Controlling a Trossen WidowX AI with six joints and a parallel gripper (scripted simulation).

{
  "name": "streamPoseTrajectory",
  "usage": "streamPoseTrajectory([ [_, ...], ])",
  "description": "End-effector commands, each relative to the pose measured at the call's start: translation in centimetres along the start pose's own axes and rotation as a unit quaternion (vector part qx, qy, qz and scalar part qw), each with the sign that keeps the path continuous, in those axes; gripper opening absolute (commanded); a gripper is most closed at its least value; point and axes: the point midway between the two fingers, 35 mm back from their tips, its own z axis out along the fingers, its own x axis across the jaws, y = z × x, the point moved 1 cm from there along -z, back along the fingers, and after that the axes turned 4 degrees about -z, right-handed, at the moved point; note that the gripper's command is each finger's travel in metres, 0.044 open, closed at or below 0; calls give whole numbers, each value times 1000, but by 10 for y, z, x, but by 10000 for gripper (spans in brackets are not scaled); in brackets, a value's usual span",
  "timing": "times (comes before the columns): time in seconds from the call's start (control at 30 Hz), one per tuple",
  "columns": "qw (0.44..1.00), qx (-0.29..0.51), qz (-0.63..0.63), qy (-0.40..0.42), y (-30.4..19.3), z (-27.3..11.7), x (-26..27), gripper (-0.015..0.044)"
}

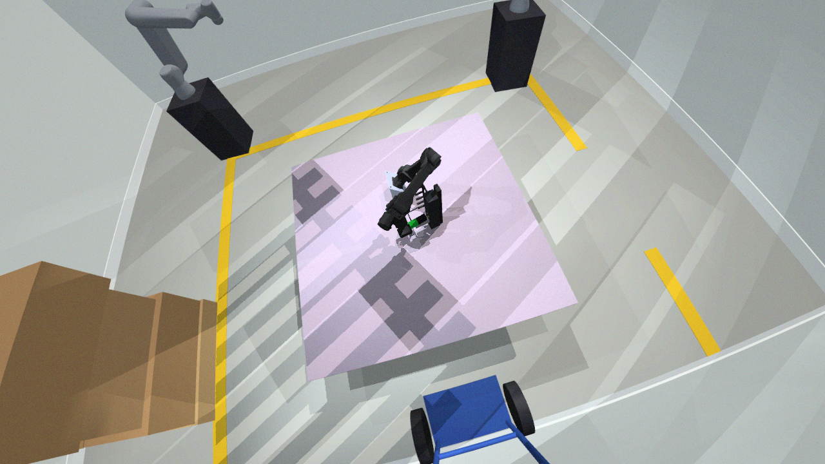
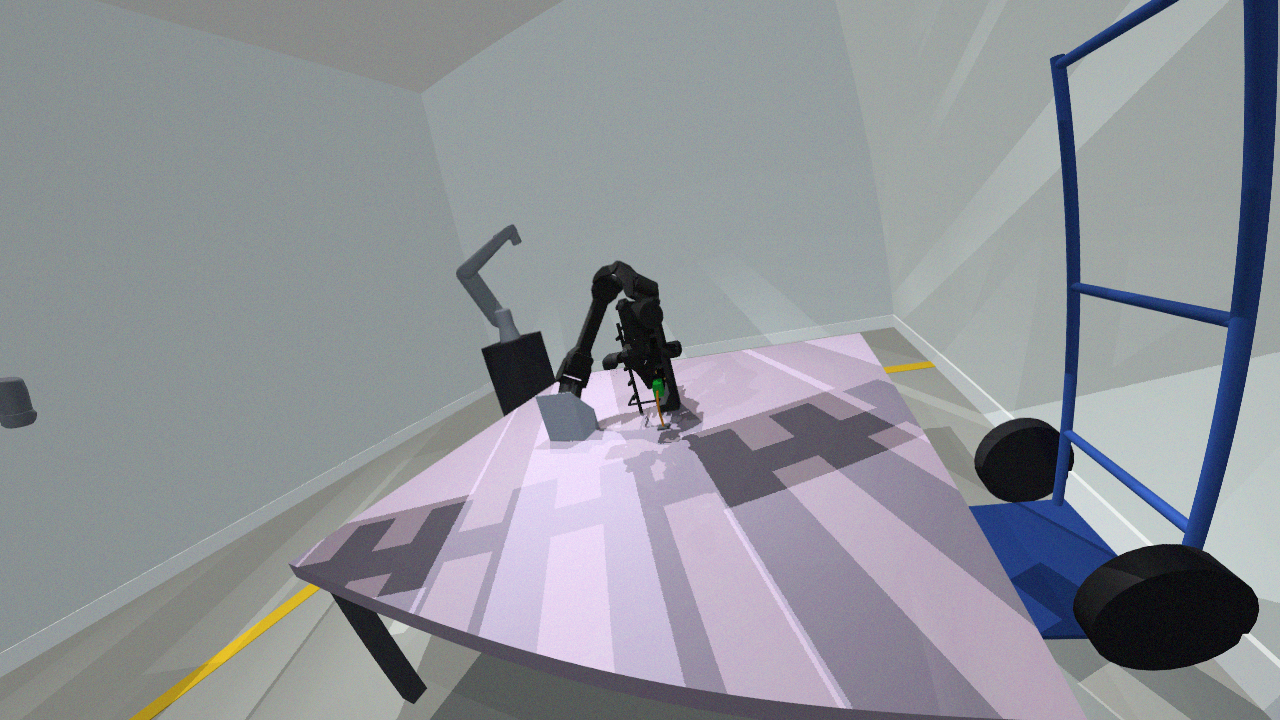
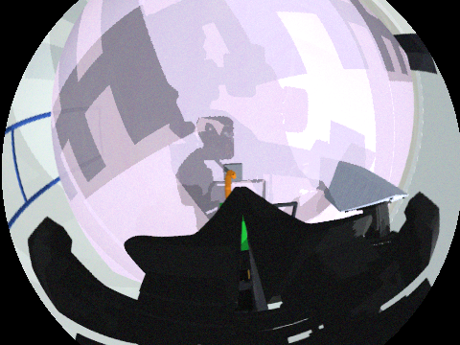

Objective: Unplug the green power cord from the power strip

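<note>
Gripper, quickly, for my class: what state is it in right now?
Gripper: closed, holding nothing; the green plug shows through the narrow slit between the jaws.

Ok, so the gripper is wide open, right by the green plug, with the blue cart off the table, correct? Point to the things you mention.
Not quite: the gripper (image 1: 406, 232) (image 2: 652, 380) (image 3: 241, 192) is shut, its fingertips together in the wrist view. It is right by the green plug (image 1: 412, 223) (image 2: 657, 385) (image 3: 244, 237), and the blue cart (image 1: 468, 410) (image 2: 1029, 537) is off the table (image 1: 495, 254) (image 2: 572, 573) (image 3: 259, 103).
</note>
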Motion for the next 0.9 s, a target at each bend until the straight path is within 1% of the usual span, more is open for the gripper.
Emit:
streamPoseTrajectory([
  [0.0, 1000, -3, -3, 1, 8, -2, 0, 0],
  [0.4, 1000, -2, -3, 2, 26, 0, -1, 0],
  [0.87, 1000, -2, -3, 2, 27, 0, 0, 0],
])
